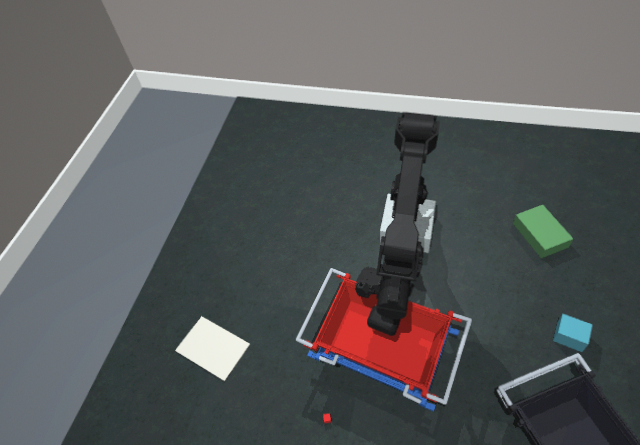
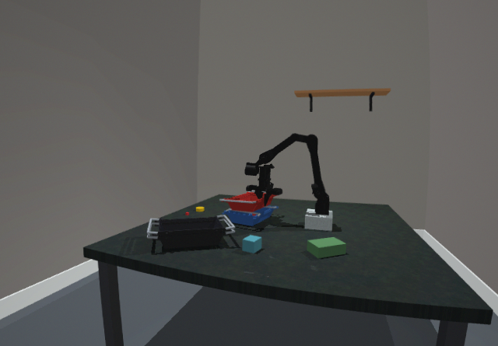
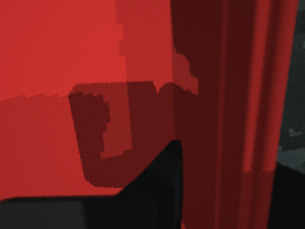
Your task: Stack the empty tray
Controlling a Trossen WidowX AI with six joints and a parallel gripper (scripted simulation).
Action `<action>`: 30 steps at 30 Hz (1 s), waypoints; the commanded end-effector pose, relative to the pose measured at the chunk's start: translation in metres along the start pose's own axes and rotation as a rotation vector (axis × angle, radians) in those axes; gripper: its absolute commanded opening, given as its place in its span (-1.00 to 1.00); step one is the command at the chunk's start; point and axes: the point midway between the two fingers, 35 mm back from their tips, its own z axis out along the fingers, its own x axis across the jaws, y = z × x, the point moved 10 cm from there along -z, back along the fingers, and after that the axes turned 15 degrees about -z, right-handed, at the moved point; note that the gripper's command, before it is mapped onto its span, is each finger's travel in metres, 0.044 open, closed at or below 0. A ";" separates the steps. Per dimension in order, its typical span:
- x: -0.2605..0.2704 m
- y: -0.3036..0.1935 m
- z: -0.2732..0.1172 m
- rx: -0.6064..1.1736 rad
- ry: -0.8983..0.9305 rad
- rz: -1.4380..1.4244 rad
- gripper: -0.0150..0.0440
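Note:
The blue loaded tray stands on the table; its load is hidden. Bent ends of its wire bars, one at the left and one at the right, show inward of its ends, under the red tray. The empty red tray sits above the blue tray, about level. Its own bars, left and right, stick out past its ends. My gripper is open around the red tray's long wall on the arm's side, one finger inside and one outside.
A black tray with swung-out bars, a cyan block and a green block stand to one side. A white sheet, a small red cube and a yellow piece lie elsewhere.

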 end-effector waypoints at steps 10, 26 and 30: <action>-0.003 -0.001 0.005 0.008 -0.028 0.003 0.40; -0.003 0.000 0.005 0.002 -0.025 0.001 1.00; -0.002 0.000 0.002 0.002 -0.025 0.001 1.00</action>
